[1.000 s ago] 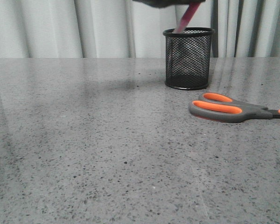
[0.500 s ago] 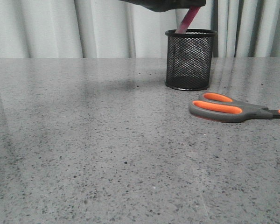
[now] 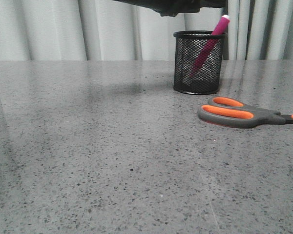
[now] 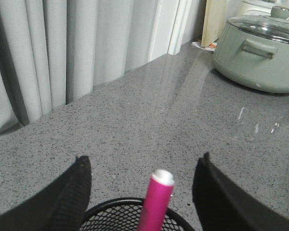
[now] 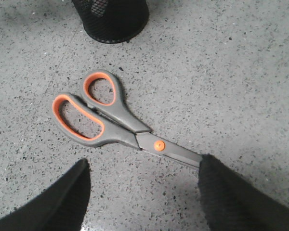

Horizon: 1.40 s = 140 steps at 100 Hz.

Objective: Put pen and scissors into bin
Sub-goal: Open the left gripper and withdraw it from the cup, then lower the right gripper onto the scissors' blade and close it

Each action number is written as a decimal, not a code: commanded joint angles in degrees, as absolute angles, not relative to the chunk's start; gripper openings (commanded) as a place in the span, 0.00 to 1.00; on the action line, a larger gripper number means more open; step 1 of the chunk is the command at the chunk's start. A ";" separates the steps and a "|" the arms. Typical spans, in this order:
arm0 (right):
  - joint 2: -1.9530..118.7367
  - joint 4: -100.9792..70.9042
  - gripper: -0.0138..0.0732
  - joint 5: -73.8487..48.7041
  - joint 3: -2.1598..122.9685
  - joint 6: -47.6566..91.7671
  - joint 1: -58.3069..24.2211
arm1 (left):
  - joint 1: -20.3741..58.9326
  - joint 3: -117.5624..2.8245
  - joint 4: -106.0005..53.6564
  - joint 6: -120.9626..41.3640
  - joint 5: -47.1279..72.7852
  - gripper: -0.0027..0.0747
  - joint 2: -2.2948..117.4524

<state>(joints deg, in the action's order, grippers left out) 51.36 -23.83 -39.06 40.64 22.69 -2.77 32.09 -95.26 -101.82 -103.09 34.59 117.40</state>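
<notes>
Pen (image 3: 208, 44): leaning inside bin (image 3: 198, 73); my left pincer (image 4: 142, 185) released above it. Scissors (image 5: 111, 118): flat on counter (image 3: 112, 146), under my spread, empty right pincer (image 5: 142, 190). Recommended: descend squarely, clamp near pivot.

Bin (image 3: 197, 61): black wire mesh, matt. Pen (image 3: 208, 45): smooth pink plastic. Scissors (image 5: 106, 115): matt grey plastic handles. Table (image 3: 88, 146): glossy speckled stone.

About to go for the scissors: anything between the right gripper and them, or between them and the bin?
Nothing visible. The right gripper hangs open over the scissors, bare table between them and the bin; the pen leans inside.
</notes>
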 commanded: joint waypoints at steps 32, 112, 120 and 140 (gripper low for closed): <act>51.36 -26.06 0.66 -33.94 42.76 23.34 -2.47 | 24.70 -97.02 -87.64 -93.21 38.11 0.01 100.91; 69.06 -24.41 0.66 -53.25 58.67 47.03 -7.20 | -0.54 -51.22 -63.19 -69.74 33.43 0.01 57.51; 72.54 -19.75 0.66 -55.97 60.60 49.39 -8.44 | -2.30 -47.66 -63.84 -69.74 32.74 0.01 53.73; 77.46 -13.18 0.66 -56.87 61.52 52.57 -11.03 | -1.88 -43.70 -64.50 -69.84 30.84 0.01 49.39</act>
